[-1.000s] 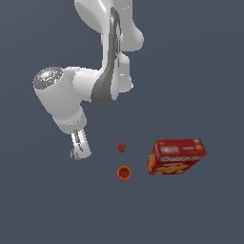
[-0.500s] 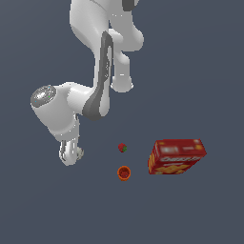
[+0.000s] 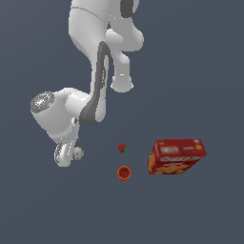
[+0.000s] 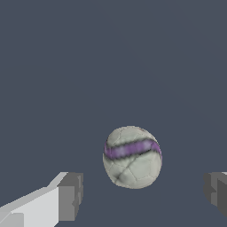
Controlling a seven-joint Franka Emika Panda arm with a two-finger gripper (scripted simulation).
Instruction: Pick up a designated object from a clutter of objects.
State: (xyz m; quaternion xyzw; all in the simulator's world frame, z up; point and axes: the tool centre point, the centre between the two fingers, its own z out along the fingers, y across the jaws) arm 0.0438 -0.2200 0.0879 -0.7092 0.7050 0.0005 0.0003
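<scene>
The designated object, a small whitish-grey ball (image 4: 132,156) with a purple band, lies on the dark floor. It sits between my two grey fingers (image 4: 71,197), with a gap on each side. My gripper (image 4: 144,194) is open and touches nothing. In the exterior view the ball (image 3: 78,153) peeks out just to the right of my gripper (image 3: 64,156), which hangs low over the floor. The rest of the clutter of objects lies further to the exterior view's right: a red strawberry (image 3: 123,147), an orange-red cup (image 3: 124,173) and a large red cracker box (image 3: 176,157).
My white arm (image 3: 95,95) rises above the gripper, up to the top of the exterior view. The strawberry and cup sit roughly a hand's width from the ball, and the cracker box lies beyond them.
My gripper has shifted toward the exterior view's left and slightly lower. The ball now shows beside it. The strawberry, cup and box have not moved.
</scene>
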